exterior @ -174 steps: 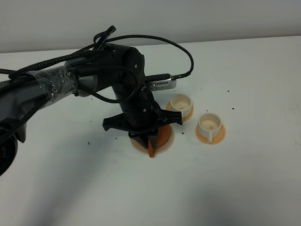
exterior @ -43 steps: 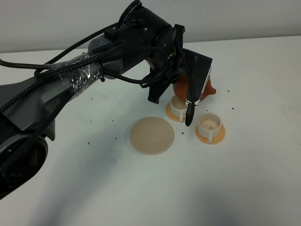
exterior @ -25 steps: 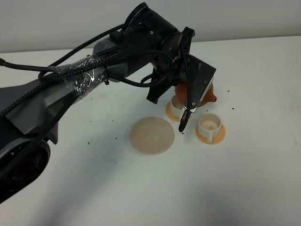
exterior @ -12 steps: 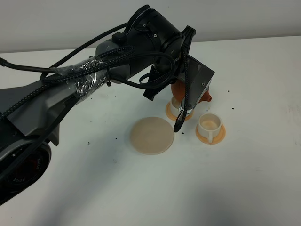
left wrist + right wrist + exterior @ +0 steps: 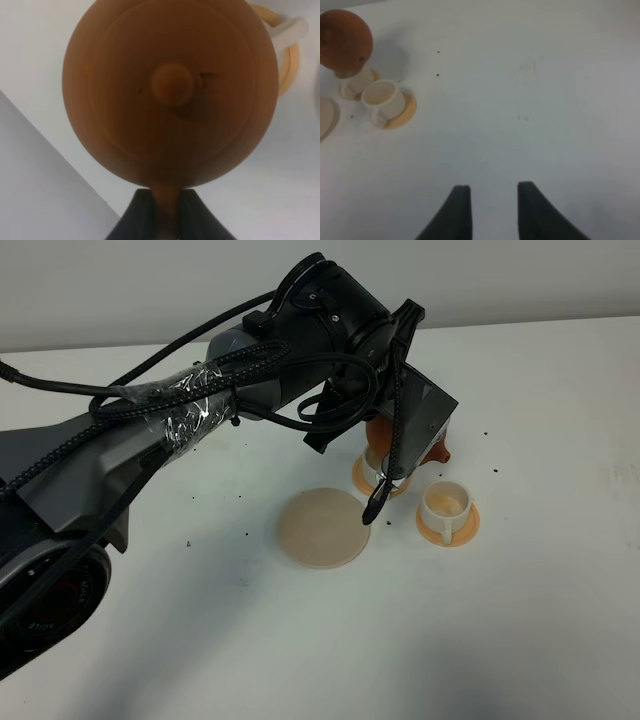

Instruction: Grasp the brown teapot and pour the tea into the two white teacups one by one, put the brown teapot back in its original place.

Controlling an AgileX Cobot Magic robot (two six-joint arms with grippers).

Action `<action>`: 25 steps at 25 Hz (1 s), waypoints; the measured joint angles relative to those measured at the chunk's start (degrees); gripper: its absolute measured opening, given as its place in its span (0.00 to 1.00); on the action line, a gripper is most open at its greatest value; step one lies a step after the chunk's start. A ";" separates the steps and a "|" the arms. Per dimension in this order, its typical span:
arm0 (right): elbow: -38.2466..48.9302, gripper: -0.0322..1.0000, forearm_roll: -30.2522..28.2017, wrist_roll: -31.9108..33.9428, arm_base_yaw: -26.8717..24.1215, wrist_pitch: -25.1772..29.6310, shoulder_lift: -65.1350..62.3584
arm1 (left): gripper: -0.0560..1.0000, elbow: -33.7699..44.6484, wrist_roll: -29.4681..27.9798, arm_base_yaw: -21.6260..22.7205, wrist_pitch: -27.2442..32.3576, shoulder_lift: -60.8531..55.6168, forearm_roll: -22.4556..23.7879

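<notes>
The coaster [image 5: 322,528] lies near the middle of the table [image 5: 520,620], with two teacups to its right, each standing on a saucer [image 5: 462,533]. The first teacup [image 5: 356,81] sits just beside the coaster, toward the far edge. The second teacup [image 5: 444,502] sits further right and slightly nearer the front edge. The teapot [image 5: 170,100] hangs above the first teacup, clear of the coaster.

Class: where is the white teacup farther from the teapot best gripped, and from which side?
Probably by its side handle, from the near edge of the table: the white teacup stands upright, its handle jutting that way, away from the brown teapot.
</notes>
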 joint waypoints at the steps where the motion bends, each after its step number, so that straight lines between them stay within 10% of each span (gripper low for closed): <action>1: 0.00 0.26 0.00 0.00 0.00 0.00 0.00 | 0.17 0.00 0.70 0.00 0.03 0.00 0.00; 25: 0.00 0.26 0.00 0.00 0.00 0.00 0.00 | 0.17 0.00 8.44 -0.56 -1.02 0.00 0.66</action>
